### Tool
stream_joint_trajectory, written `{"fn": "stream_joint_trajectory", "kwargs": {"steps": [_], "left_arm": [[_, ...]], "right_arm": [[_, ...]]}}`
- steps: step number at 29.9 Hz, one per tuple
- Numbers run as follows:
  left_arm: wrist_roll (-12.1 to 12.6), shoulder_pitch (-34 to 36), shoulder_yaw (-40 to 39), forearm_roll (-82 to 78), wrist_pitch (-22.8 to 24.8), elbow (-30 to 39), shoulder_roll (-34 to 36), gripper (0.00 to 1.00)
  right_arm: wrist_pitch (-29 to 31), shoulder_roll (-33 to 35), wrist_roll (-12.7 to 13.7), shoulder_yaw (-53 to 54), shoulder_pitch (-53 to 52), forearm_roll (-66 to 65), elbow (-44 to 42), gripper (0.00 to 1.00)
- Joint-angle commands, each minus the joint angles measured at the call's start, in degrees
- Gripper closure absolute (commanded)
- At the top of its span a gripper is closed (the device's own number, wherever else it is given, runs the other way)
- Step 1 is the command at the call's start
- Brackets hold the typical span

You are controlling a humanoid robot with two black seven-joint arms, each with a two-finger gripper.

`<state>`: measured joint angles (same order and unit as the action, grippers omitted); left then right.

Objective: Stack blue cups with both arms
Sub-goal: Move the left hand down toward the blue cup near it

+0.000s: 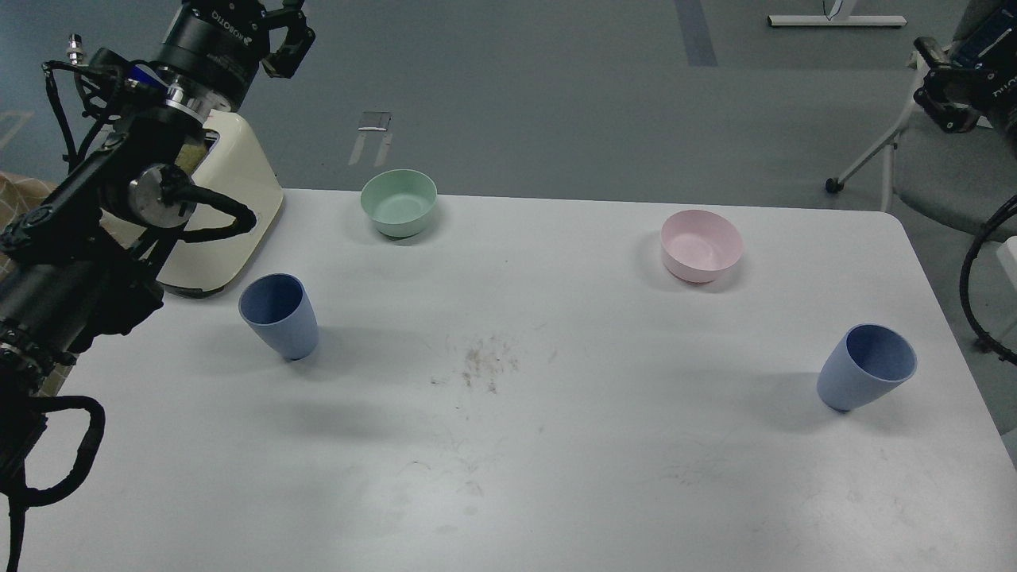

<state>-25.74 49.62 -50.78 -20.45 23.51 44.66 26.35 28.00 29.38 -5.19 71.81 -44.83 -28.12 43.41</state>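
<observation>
Two blue cups stand upright and apart on the white table [556, 445]. The left blue cup [279, 315] is near the table's left side. The right blue cup [866, 366] is near the right edge. My left gripper [292, 32] is raised high at the top left, far behind the left cup. Its fingers are spread and hold nothing, and the top edge partly cuts them off. My right gripper [941, 103] is raised at the top right edge, well above and behind the right cup. It shows dark and only in part.
A pale green bowl [399, 202] sits at the back left and a pale pink bowl [701, 245] at the back right. A cream appliance [226, 214] stands at the back left corner under my left arm. A chair [937, 175] stands beyond the right edge.
</observation>
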Motion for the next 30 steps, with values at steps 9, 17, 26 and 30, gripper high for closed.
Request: {"fn": "stream_joint_trajectory", "kwargs": {"steps": [9,17,26,30], "left_arm": [[-0.4,-0.6,1.0,-0.6,0.8,1.4,3.5,0.02],[-0.9,-3.0,11.3,-6.7,0.3,13.9,18.1,0.03],[-2.2,-11.1,12.6,-35.2,-2.4,26.9,33.2,0.04],[-2.2,-15.9,12.6,-48.7,-4.5,30.1,37.3,0.04]], "right_arm": [[0.0,-0.2,-0.3,1.7,1.0,0.1,0.2,0.0],[0.0,-0.2,-0.5,4.6,3.3,0.1,0.7,0.0],[0.0,-0.2,-0.6,6.9,5.2,0.1,1.0,0.0],[0.0,-0.2,-0.7,7.3,5.3,0.1,1.0,0.0]]}}
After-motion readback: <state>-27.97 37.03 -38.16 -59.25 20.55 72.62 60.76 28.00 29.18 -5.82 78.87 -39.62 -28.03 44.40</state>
